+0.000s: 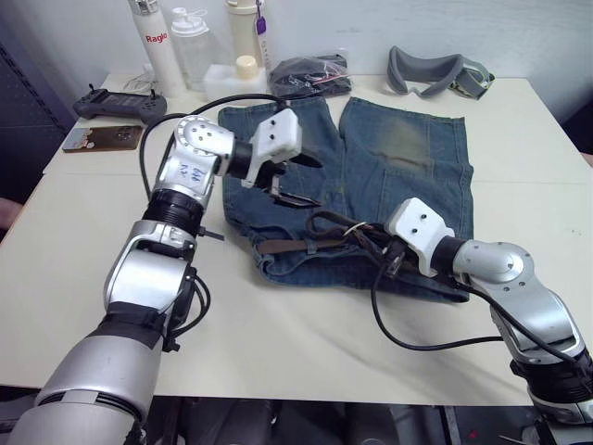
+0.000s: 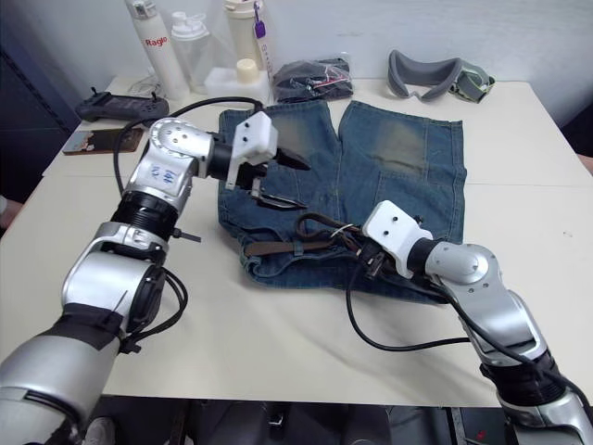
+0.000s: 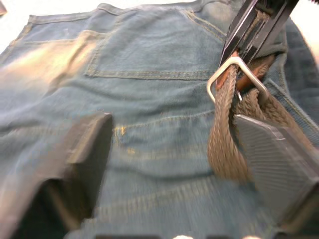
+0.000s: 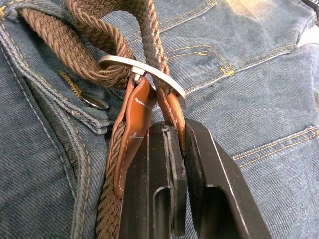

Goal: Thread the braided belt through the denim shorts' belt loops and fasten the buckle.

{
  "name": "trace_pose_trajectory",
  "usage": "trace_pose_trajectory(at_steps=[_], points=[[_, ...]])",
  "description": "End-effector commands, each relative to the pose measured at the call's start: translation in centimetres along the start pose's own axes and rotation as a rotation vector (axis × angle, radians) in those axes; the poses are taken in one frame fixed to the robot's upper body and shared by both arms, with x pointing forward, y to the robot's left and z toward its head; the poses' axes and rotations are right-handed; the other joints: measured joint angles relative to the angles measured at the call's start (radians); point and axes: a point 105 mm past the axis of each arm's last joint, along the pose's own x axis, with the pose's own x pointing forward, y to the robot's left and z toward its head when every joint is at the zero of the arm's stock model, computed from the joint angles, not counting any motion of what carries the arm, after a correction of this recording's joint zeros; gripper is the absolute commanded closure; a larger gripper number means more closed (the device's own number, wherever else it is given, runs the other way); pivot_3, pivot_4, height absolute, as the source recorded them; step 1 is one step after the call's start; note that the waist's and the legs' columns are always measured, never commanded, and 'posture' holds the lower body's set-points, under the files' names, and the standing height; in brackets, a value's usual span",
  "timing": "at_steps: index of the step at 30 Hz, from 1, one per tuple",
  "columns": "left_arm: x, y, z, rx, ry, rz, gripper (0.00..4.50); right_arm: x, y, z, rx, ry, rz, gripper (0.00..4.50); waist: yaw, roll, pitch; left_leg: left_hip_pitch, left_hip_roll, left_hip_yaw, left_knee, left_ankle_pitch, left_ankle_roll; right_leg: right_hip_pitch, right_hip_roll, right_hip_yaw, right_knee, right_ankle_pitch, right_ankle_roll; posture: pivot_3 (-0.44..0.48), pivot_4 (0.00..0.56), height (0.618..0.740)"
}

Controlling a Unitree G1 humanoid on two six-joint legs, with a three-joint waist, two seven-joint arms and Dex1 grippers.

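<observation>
The denim shorts (image 1: 408, 158) lie flat in the middle of the table, waistband toward me. The braided belt (image 1: 296, 246) runs along the waistband and bunches into loops near its middle. My right gripper (image 4: 174, 129) is shut on the brown leather trim just behind the silvery buckle (image 4: 144, 69), and the braid passes through the frame. My left gripper (image 1: 310, 183) hovers open over the shorts' left leg, a little beyond the belt. In the left wrist view the buckle (image 3: 234, 74) lies close to one of its fingers (image 3: 271, 154). I can make out one of the belt loops.
Bottles (image 1: 153, 42) stand at the back left, with a game controller (image 1: 116, 102) and a flat tan object (image 1: 102, 137) beside them. A black bundle (image 1: 310, 74) and a grey goggle strap (image 1: 435, 72) lie behind the shorts. A black cable (image 1: 408, 338) curls near my right arm.
</observation>
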Motion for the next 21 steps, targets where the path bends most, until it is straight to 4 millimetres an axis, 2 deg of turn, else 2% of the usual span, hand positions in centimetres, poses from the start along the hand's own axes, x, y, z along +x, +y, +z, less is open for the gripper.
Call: trace_pose_trajectory(at_steps=[1,3,6,7,14,18,21], points=[[-2.2,-2.4,0.0,-0.063,-0.015,-0.067,2.29,-1.3,-1.0,1.0,-0.033,-0.022,-0.035,4.50,-0.003,0.000,0.000,0.000,0.000,0.000,0.000,0.000,0.000,0.000,0.001,0.000,0.000,0.000,0.000,0.000,0.150,0.627],[-2.5,-4.9,-1.2,-0.106,0.026,-0.115,3.03,-1.6,-1.1,1.1,-0.042,-0.020,-0.035,4.50,-0.011,0.002,-0.001,0.000,0.000,-0.001,0.000,0.000,0.000,0.000,0.001,0.001,0.000,0.000,0.000,0.000,0.150,0.627],[-2.2,-7.0,-1.9,-0.156,0.046,-0.134,4.18,-1.7,-1.3,1.2,-0.056,-0.020,-0.029,4.50,-0.013,0.003,-0.002,0.002,-0.002,-0.003,0.000,0.000,0.000,0.000,0.002,0.005,0.006,0.000,0.000,0.000,0.150,0.627],[-2.0,-7.6,-2.2,-0.172,0.051,-0.133,4.37,-1.7,-1.3,1.3,-0.062,-0.021,-0.024,4.50,-0.010,0.003,-0.002,0.002,-0.002,-0.003,0.001,0.000,0.000,0.000,0.002,0.006,0.006,0.000,0.000,0.000,0.150,0.627],[0.1,-9.4,-4.2,-0.217,0.090,-0.126,4.37,-1.6,-1.3,1.5,-0.077,-0.021,-0.003,4.50,-0.013,0.003,-0.004,0.002,-0.002,-0.002,0.002,0.000,0.000,0.001,-0.005,0.008,0.004,-0.003,-0.006,0.000,0.150,0.627],[0.7,-10.8,-7.4,-0.205,0.229,-0.147,4.37,-1.6,-1.1,1.5,-0.116,-0.005,0.003,4.50,-0.015,0.003,-0.007,0.001,-0.002,-0.001,0.002,0.000,0.000,0.002,-0.006,0.007,0.003,-0.004,-0.008,0.000,0.150,0.627],[1.1,-12.0,-8.9,-0.208,0.273,-0.174,4.37,-1.8,-1.1,1.4,-0.186,0.018,0.008,4.50,-0.015,0.003,-0.015,0.002,-0.002,-0.001,0.002,-0.001,0.001,0.003,-0.006,0.007,0.003,-0.005,-0.010,0.000,0.150,0.627]])
